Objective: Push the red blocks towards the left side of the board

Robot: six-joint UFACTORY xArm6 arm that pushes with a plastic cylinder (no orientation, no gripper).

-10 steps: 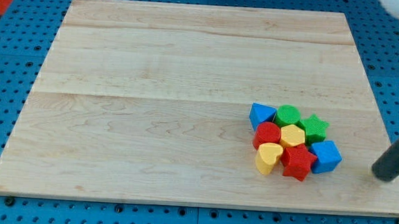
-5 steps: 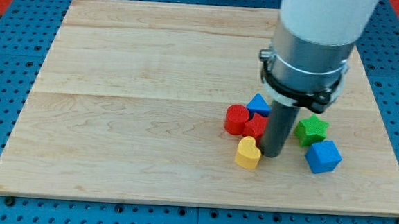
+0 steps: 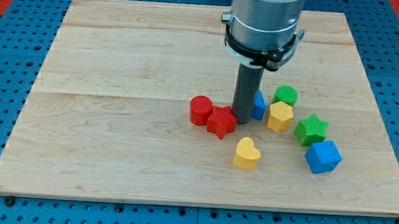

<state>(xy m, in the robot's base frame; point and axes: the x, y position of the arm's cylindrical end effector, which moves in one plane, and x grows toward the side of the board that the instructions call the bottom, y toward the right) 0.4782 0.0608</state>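
Rod tip [image 3: 243, 120] on wooden table [image 3: 119, 65], pressed against the right edge of the red star block [image 3: 221, 121]; no pincer on this arm, only the rod.
Red cylinder block [image 3: 200, 110] touches the star at its 10 o'clock; both reds sit just right of table centre, well apart from the left edge. Blue block [image 3: 258, 105], partly hidden behind the rod, lies at 2 o'clock from my tip. Yellow hexagon block [image 3: 280, 116] sits at 3 o'clock, green cylinder block [image 3: 285, 96] just above it at 12. Green star block [image 3: 311, 129] and blue cube block [image 3: 322, 157] lie toward 4 o'clock, near each other. Yellow heart block [image 3: 247, 154] stands alone at 6 o'clock from my tip.
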